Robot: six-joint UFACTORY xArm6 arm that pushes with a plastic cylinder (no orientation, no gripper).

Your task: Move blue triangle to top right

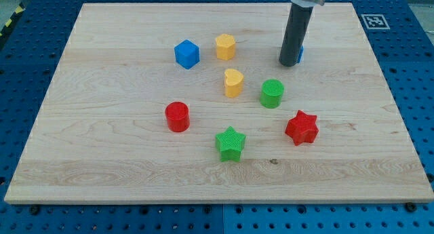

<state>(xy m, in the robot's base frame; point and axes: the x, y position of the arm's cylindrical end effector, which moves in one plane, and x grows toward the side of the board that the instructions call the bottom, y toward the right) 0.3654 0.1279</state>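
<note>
Top right: my tip (pixel 288 64) | touching, mostly hiding blue block (pixel 300 54)

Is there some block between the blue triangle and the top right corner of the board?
No visible block. The blue triangle shows only as a sliver behind my tip, touching or nearly so. Between it and the board's top right corner lies bare wood.

Dark rod upright, entering from the view's top, my tip (pixel 289 64) down at table height
</note>
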